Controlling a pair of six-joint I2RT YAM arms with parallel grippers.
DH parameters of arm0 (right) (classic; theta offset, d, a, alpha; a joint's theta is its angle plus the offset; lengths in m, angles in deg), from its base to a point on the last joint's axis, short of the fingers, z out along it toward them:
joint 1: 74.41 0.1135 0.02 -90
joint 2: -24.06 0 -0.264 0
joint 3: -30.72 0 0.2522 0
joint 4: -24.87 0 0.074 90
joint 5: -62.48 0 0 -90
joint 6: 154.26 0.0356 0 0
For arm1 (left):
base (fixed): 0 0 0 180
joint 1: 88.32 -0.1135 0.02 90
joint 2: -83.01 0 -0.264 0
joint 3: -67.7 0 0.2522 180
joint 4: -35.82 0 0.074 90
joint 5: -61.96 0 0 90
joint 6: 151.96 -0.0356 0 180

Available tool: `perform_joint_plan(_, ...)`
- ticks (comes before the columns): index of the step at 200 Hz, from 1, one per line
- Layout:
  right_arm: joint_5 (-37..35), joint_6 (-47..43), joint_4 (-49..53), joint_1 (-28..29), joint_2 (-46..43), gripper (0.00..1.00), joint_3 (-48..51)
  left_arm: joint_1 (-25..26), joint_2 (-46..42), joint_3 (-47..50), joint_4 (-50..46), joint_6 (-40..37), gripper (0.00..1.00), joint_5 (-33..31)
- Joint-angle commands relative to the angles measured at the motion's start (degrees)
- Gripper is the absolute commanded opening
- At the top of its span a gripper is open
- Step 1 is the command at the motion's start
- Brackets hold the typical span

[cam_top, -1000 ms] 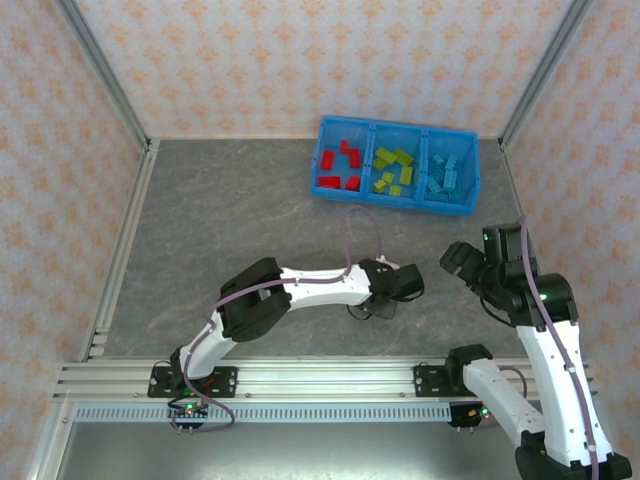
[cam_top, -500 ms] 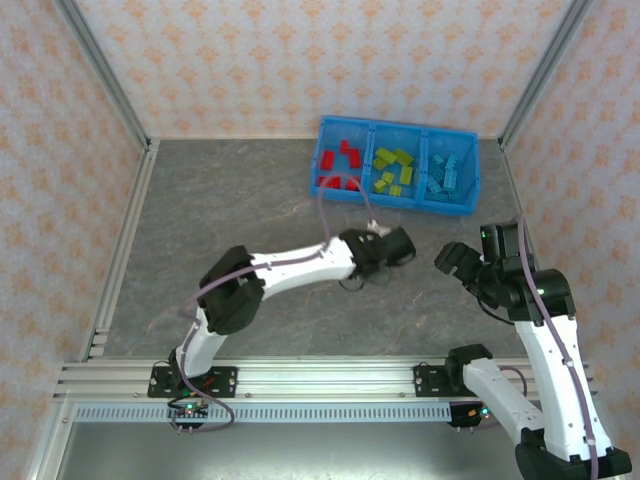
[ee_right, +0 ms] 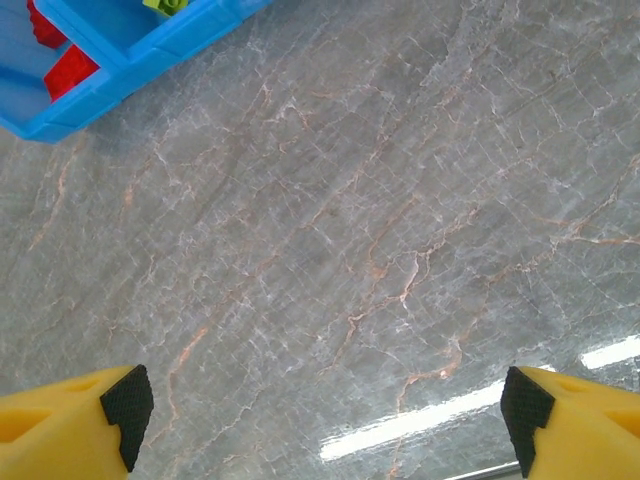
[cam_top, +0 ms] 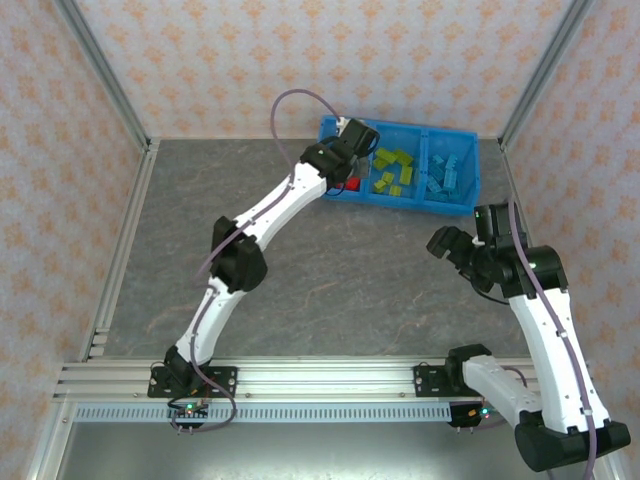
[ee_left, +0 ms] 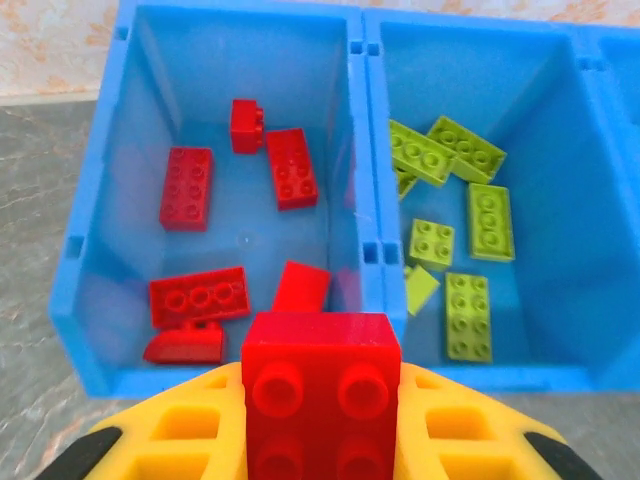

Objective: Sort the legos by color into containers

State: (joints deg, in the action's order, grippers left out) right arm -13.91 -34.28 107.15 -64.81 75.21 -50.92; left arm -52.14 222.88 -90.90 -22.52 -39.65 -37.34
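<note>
The left jaws hold a red lego [ee_left: 320, 395] over the red compartment [ee_left: 98, 240], right jaws spread

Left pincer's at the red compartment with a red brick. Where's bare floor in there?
Red compartment: bare in its far-left corner and in the middle, between the far and near bricks. Crowded by the near wall: three bricks.

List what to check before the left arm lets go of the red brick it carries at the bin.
1. Left tool gripping the red brick: still between its jaws, but they are opening.
2. Colour match: ok, the red compartment holds only red bricks.
3. Brick clear of the divider: cannot tell; it lines up close to it, beside the yellow-green compartment.
4. Landing room: ok, bare floor shows.
5. Right tool out of the way: ok, open over the table.
</note>
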Motion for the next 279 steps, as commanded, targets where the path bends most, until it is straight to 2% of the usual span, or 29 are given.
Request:
perform_joint_plan(1,-0.5,-1.0,1.2,0.1,0.5,0.92,-2.5,-1.3,4.7,-9.2,-3.1,-3.0,0.43,0.8)
perform_joint_plan(11,-1.0,-1.5,1.1,0.1,0.8,0.93,-2.5,-1.6,5.1,-11.0,-3.1,-3.9,0.52,1.0)
perform_joint_plan(30,-2.8,-2.5,-0.4,0.1,1.0,0.94,-0.7,-1.7,1.7,-9.6,-3.0,-6.1,0.58,0.8)
perform_joint_plan(50,-5.1,-4.2,-5.2,0.1,0.6,0.96,3.5,-1.6,-6.9,-1.3,-3.4,-7.1,0.64,0.3)
perform_joint_plan(62,-8.5,-5.7,-9.0,0.1,0.4,0.96,7.0,-1.4,-16.1,11.0,0.3,-7.7,0.67,-1.1)
perform_joint_plan(80,-15.8,-9.8,-19.4,0.0,-1.4,0.98,16.2,-1.2,-35.2,38.2,13.7,-8.7,0.72,-4.3)
perform_joint_plan(100,-23.2,-17.1,-39.6,0.0,-3.7,0.99,29.3,-1.3,-54.4,64.3,25.3,-12.1,0.79,-9.2)
perform_joint_plan(122,-26.8,-26.2,-65.0,-0.6,-1.1,0.99,42.4,-1.7,-71.5,84.3,29.2,-18.2,0.87,-14.2)
perform_joint_plan(146,-24.3,-31.0,-86.5,-3.5,11.0,0.99,48.1,-3.3,-88.1,103.0,33.2,-22.5,0.96,-19.2)
perform_joint_plan(155,-21.5,-31.6,-84.9,-5.1,15.8,0.99,44.0,-4.6,-93.6,109.2,35.2,-23.7,1.0,-19.7)
perform_joint_plan(174,-18.3,-34.2,-99.8,-7.0,25.9,0.99,42.6,-7.9,-102.8,121.6,41.4,-27.6,1.0,-16.5)
perform_joint_plan(185,-13.9,-31.6,-102.9,-9.3,31.8,0.99,40.1,-10.2,-106.0,127.9,46.2,-30.3,1.0,-13.7)
perform_joint_plan(193,-12.1,-32.0,-107.9,-9.6,36.2,0.99,39.9,-12.1,-107.0,131.5,49.5,-31.4,1.0,-12.4)
perform_joint_plan(203,-11.3,-32.2,-109.4,-9.7,35.0,0.99,43.4,-15.1,-106.9,134.6,52.7,-31.0,1.0,-11.6)
perform_joint_plan(213,-11.5,-31.8,-120.4,-9.8,37.6,0.99,46.3,-19.3,-105.1,136.3,56.0,-30.0,1.0,-8.4)
perform_joint_plan(223,-11.6,-32.1,-109.3,-9.7,35.5,0.99,42.6,-23.6,-101.8,135.5,58.4,-30.3,1.0,-2.7)
perform_joint_plan(236,-11.9,-32.4,-116.5,-9.4,37.0,0.99,44.8,-28.5,-93.8,134.6,65.5,-29.4,1.0,3.5)
perform_joint_plan(246,-12.0,-32.4,-111.1,-9.5,35.4,0.99,43.5,-31.5,-86.0,132.4,70.5,-29.2,1.0,6.6)
perform_joint_plan(266,-12.0,-32.5,-110.8,-9.5,35.4,0.99,43.0,-35.2,-69.0,127.5,85.0,-26.9,1.0,11.7)
perform_joint_plan(272,-11.9,-32.5,-110.3,-9.5,35.7,0.99,42.7,-36.5,-64.5,123.9,84.2,-23.1,1.0,13.4)
perform_joint_plan(279,-11.9,-32.5,-110.4,-9.5,35.4,0.99,42.9,-37.1,-59.4,120.9,83.9,-23.8,1.0,16.9)
